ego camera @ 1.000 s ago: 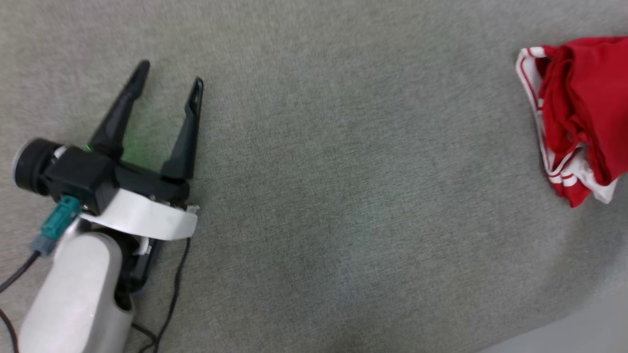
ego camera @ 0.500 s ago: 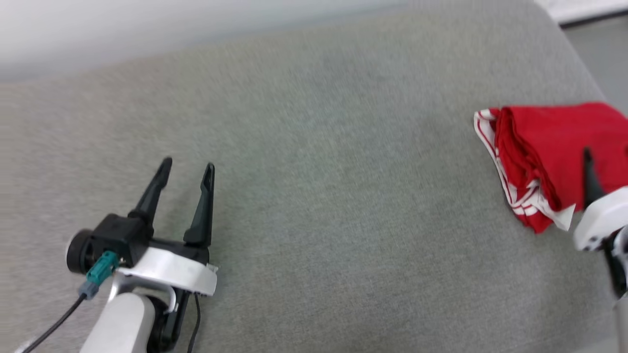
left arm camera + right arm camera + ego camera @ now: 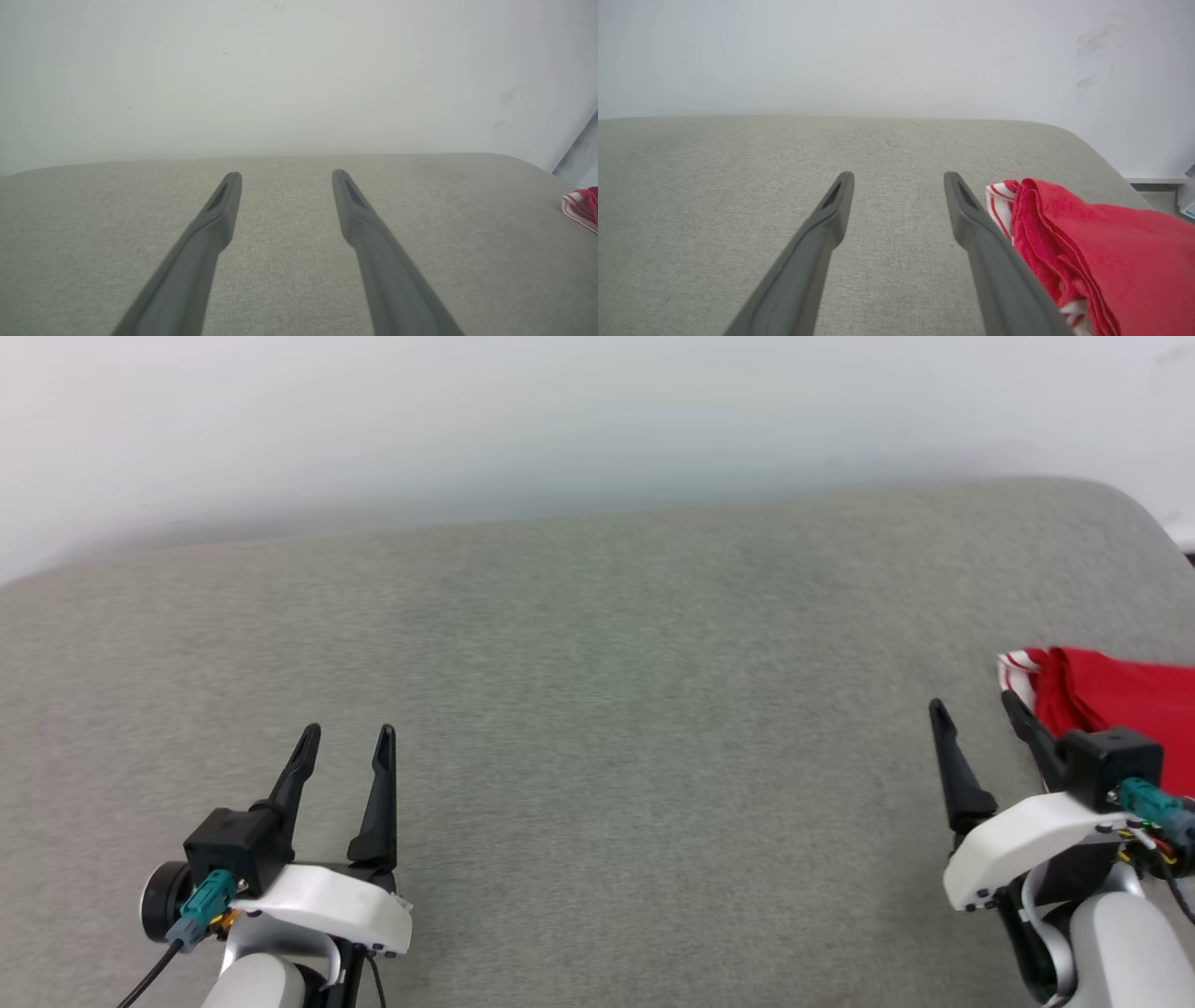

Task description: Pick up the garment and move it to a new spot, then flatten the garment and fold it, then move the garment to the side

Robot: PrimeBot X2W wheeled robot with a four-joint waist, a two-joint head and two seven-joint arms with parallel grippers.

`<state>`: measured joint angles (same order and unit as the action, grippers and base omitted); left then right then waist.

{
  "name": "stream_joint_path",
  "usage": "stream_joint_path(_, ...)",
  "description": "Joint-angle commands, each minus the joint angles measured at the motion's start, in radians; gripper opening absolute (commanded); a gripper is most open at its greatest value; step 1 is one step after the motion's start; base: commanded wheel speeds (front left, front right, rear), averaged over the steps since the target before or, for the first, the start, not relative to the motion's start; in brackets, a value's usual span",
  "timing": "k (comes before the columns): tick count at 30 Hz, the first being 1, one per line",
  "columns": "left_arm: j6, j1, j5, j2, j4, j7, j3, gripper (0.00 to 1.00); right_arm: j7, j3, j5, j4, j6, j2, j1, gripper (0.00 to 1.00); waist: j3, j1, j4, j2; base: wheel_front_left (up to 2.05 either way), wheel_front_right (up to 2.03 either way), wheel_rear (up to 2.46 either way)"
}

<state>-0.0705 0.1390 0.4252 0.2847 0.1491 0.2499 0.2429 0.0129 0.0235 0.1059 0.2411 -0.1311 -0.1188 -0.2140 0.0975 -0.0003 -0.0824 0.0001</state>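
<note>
Grey fabric-covered tabletop (image 3: 597, 709), rounded far-right corner, plain white wall (image 3: 560, 420) behind. Dark scuff marks (image 3: 1092, 44) on wall near that corner. White baseboard (image 3: 1155, 178) below.

There is one garment (image 3: 1111, 695), a single red piece with red-and-white striped trim, bunched at the right edge of the desk (image 3: 607, 709). There is one desk, covered in grey fabric, and one pale wall (image 3: 560, 420) on its far side. There are two tools: the left tool (image 3: 349, 735) at the near left and the right tool (image 3: 973, 703) at the near right, just beside the garment. Each tool has two long dark fingers (image 3: 378, 793), four in all. Two teal connectors (image 3: 207, 894) show, one at each tool's base.
</note>
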Motion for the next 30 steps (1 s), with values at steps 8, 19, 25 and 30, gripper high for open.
stream_joint_path(8, -0.005, -0.033, -0.009, -0.004, 0.041, 0.011, -0.007, 1.00, 0.033, 0.014, -0.019, -0.105, 0.001, 0.039, 0.108, 1.00, -0.070, 0.0003, 0.062, -0.0001, 0.00, 0.00, 0.00)
stream_joint_path(19, -0.016, -0.080, -0.028, -0.011, 0.065, 0.015, -0.004, 1.00, -0.003, 0.015, -0.014, -0.234, 0.001, 0.067, 0.250, 1.00, -0.115, 0.0003, 0.054, -0.0001, 0.00, 0.00, 0.00)
stream_joint_path(25, -0.016, -0.087, -0.034, -0.013, 0.063, 0.016, -0.002, 1.00, -0.011, 0.005, -0.008, -0.253, 0.001, 0.069, 0.240, 1.00, -0.117, 0.0003, 0.055, -0.0001, 0.00, 0.00, 0.00)
stream_joint_path(30, -0.018, -0.089, -0.035, -0.011, 0.057, 0.016, 0.002, 1.00, -0.006, 0.004, -0.005, -0.257, 0.001, 0.070, 0.238, 1.00, -0.117, 0.0003, 0.058, -0.0001, 0.00, 0.00, 0.00)
